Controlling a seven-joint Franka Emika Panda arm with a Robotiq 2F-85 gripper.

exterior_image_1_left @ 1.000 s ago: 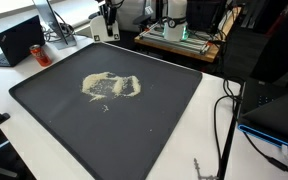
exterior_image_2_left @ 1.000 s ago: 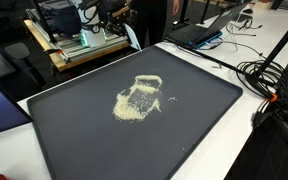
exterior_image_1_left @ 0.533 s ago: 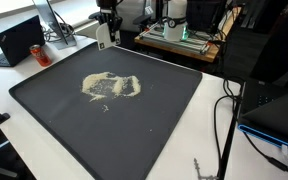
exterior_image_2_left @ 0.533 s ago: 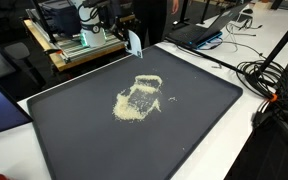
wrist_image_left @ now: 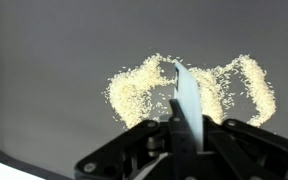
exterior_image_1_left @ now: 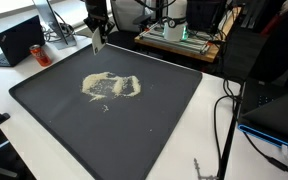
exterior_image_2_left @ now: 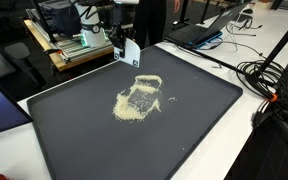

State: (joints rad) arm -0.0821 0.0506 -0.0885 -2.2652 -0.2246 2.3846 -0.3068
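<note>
My gripper [exterior_image_1_left: 97, 29] hangs over the far edge of a large black mat [exterior_image_1_left: 159, 110], shut on a thin white flat card [exterior_image_1_left: 98, 42] that points down. In both exterior views a pale, ring-shaped pile of grains [exterior_image_1_left: 111, 87] lies on the mat, a short way in front of the card. In an exterior view the gripper [exterior_image_2_left: 125, 42] holds the card [exterior_image_2_left: 132, 53] just beyond the grains [exterior_image_2_left: 139, 98]. In the wrist view the card [wrist_image_left: 187, 95] sticks out from the gripper [wrist_image_left: 181, 135] over the grains [wrist_image_left: 139, 95] on the mat [wrist_image_left: 54, 70].
The mat lies on a white table [exterior_image_2_left: 234, 140]. Laptops [exterior_image_1_left: 19, 41] [exterior_image_2_left: 199, 33] sit beyond the mat. A wooden cart carries a green-lit machine [exterior_image_1_left: 179, 30] [exterior_image_2_left: 84, 40]. Black cables [exterior_image_2_left: 269, 85] [exterior_image_1_left: 224, 115] and dark equipment [exterior_image_1_left: 274, 110] lie along one side.
My gripper has carried the card from behind the table over the mat's far edge, lower and nearer to the grains. The grains have not moved.
</note>
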